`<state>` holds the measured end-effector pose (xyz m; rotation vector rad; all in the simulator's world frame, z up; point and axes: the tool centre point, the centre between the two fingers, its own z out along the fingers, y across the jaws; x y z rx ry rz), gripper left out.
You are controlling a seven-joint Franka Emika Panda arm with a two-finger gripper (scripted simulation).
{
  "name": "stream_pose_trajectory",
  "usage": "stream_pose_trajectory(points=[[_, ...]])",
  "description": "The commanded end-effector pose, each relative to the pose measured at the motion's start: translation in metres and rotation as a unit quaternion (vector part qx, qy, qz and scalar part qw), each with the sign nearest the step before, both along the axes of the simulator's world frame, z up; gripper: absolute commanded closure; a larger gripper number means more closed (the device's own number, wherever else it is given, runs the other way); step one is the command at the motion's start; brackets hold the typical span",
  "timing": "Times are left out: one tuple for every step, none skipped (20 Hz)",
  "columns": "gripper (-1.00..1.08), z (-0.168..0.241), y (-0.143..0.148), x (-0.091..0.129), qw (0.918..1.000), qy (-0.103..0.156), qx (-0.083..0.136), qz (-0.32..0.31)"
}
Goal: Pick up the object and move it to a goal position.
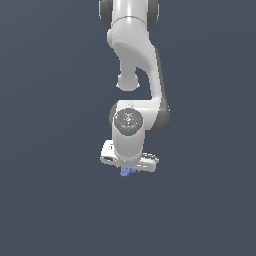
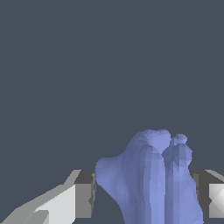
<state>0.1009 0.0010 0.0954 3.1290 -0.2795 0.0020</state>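
Scene: a plain dark grey ground (image 1: 50, 210) filled both views, with no goal marker visible on it.
Arm: the white Panda arm (image 1: 134, 75) reached straight down, its gripper (image 1: 129, 167) at the low end.
Object: the periwinkle-blue object (image 1: 127, 172) showed as a small lump just under the gripper in the exterior view; in the wrist view the object (image 2: 151, 179) stood between the two fingers, its prongs upright.
Fingers: one grey pad (image 2: 84, 194) sat just beside the object's flank and the other (image 2: 200, 192) just beside its far side; they were narrowed around it, but real contact could not be told.
Step in hand: likely the grasp itself, closing or just closed.
Next move: probably a firm pinch confirmed, then a lift and carry to the goal, whose place was not shown.
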Motion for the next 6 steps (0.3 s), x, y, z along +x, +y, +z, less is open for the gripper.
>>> stream_pose_trajectory(points=[[1.08,0.0073,-0.0048,0.0039,1.0000,0.001,0.000,0.001],[1.08,0.0092,-0.0060,0.0050,1.0000,0.001,0.000,0.001],[1.08,0.0106,-0.0070,0.0058,1.0000,0.001,0.000,0.001],[1.08,0.0115,-0.0076,0.0064,1.0000,0.001,0.000,0.001],[1.08,0.0121,-0.0080,0.0068,1.0000,0.001,0.000,0.001],[1.08,0.0123,-0.0082,0.0069,1.0000,0.001,0.000,0.001]])
